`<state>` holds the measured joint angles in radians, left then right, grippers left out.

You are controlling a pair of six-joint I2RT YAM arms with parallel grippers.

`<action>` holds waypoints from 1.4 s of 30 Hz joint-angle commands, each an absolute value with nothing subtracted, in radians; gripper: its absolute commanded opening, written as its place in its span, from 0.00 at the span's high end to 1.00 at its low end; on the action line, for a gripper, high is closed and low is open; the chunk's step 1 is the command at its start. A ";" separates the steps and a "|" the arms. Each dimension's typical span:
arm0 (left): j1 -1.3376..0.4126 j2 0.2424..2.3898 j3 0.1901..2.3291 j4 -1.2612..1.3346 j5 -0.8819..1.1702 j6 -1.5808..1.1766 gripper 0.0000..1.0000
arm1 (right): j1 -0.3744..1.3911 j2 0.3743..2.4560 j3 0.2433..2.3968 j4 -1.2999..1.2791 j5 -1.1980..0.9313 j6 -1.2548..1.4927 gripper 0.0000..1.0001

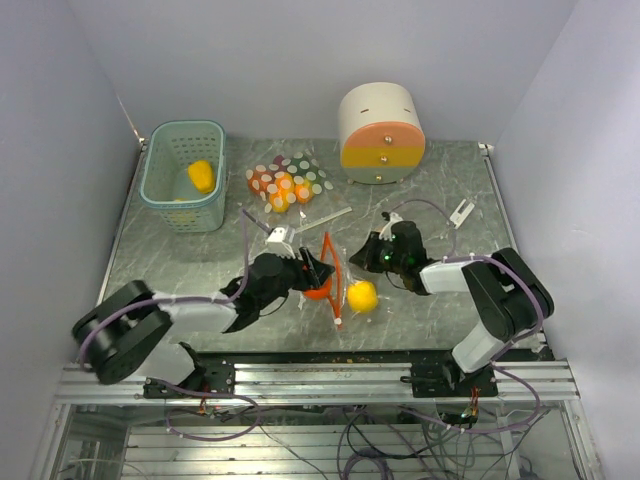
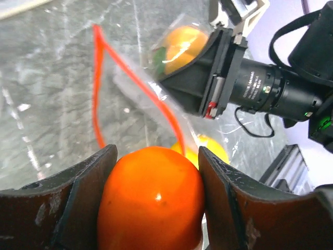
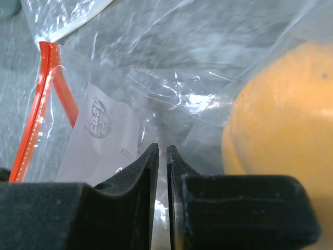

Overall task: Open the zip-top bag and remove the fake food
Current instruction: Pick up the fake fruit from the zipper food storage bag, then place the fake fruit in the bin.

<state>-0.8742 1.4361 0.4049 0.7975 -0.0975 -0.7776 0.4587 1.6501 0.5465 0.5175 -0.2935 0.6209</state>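
The zip-top bag lies on the grey table between the two arms, its red zip strip parted into a loop. At the bag's left side, the left gripper is clamped on a glossy orange fruit, with the inner face of each finger pressed against one side of it. The fruit sits at the bag's mouth, just on the near side of the red loop; whether any film lies over it cannot be told. At the bag's right side, the right gripper has its jaws brought nearly together with only a thin slit between them, pinching the bag's clear film. Inside the bag, just beside that pinch, a yellow fruit shows through the crinkled plastic. The left wrist view shows a further orange-yellow fruit with a green patch behind the film, beyond the right gripper's fingers. Well away from the bag, toward the far left corner, a teal basket holds a single yellow piece. Beyond the bag, between it and the basket, lies a flat cluster of small orange and pale rounds. Beyond the bag and slightly to its right stands the cream-and-orange round container.
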 commanded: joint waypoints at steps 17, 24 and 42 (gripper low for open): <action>-0.552 1.160 0.842 0.072 -0.553 -0.437 0.88 | 0.383 1.600 0.476 0.554 -0.303 0.638 0.88; -0.271 1.327 1.123 0.028 -0.463 -0.451 0.85 | 0.383 1.593 0.488 0.530 -0.302 0.626 0.88; 0.074 1.669 1.316 0.109 -0.202 -0.549 0.56 | 0.383 1.650 0.521 0.535 -0.325 0.618 0.87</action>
